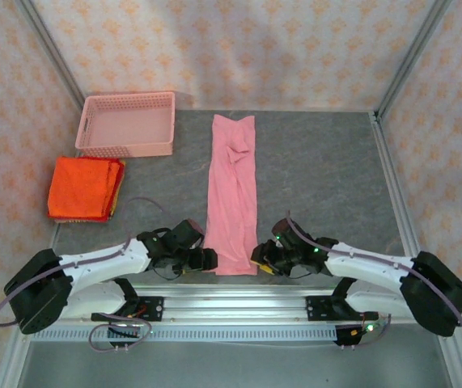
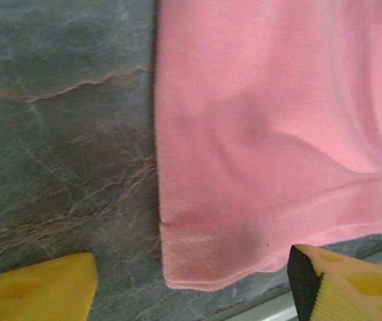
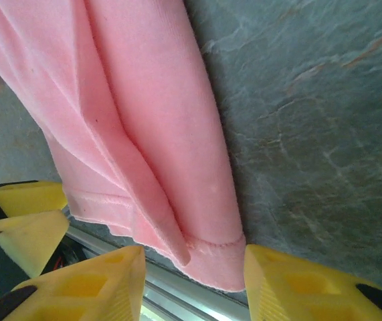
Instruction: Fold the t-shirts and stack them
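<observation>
A pink t-shirt, folded into a long narrow strip, lies flat down the middle of the grey counter, running from the far side to the near edge. The left gripper and right gripper sit low at the strip's near end, one at each corner. The left jaws stand open, straddling the near-left hem corner, which rests flat on the counter. The right jaws are also apart, with the near-right corner lying loose between them. At the left edge, a stack of folded orange-red t-shirts sits just on the near side of a pink mesh basket.
</observation>
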Controlling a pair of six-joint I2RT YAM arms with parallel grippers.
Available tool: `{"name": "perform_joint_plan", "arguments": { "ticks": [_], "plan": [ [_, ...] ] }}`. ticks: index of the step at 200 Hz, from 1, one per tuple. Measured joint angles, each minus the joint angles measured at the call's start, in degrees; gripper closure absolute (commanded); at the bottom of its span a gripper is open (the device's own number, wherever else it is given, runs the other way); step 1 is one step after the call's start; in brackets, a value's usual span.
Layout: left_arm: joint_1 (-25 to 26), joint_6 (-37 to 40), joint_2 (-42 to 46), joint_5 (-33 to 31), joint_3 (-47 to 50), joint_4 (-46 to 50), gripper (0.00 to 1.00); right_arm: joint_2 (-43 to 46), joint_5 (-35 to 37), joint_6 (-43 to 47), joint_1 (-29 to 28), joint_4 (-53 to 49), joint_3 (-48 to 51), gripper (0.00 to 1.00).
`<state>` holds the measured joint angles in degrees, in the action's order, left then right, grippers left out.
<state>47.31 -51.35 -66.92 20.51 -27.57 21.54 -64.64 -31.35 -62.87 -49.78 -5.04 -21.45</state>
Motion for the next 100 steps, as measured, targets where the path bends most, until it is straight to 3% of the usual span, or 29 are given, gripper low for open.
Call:
{"name": "perform_joint_plan", "arguments": {
  "ticks": [18,59,84,100],
  "plan": [
    [0.00,-1.05,-0.50,0.28,0.04,-1.25,0.41,-2.38,0.02,-0.76,-1.20,1.55,0.00,0.60],
    [0.33,-1.88,-1.90,0.92,0.04,-4.52,0.46,-5.42,-0.17,-1.90,-1.84,3.82,0.00,0.63],
    [0.33,-2.40,-1.88,1.42,0.04,-5.11,0.48,-6.49,-0.66,-2.29,-1.81,4.04,-0.02,0.73],
    [0.35,-2.62,-1.88,1.55,0.04,-5.40,0.52,-7.10,-0.92,-2.54,-1.75,3.87,-0.02,0.86]
  ]
}}
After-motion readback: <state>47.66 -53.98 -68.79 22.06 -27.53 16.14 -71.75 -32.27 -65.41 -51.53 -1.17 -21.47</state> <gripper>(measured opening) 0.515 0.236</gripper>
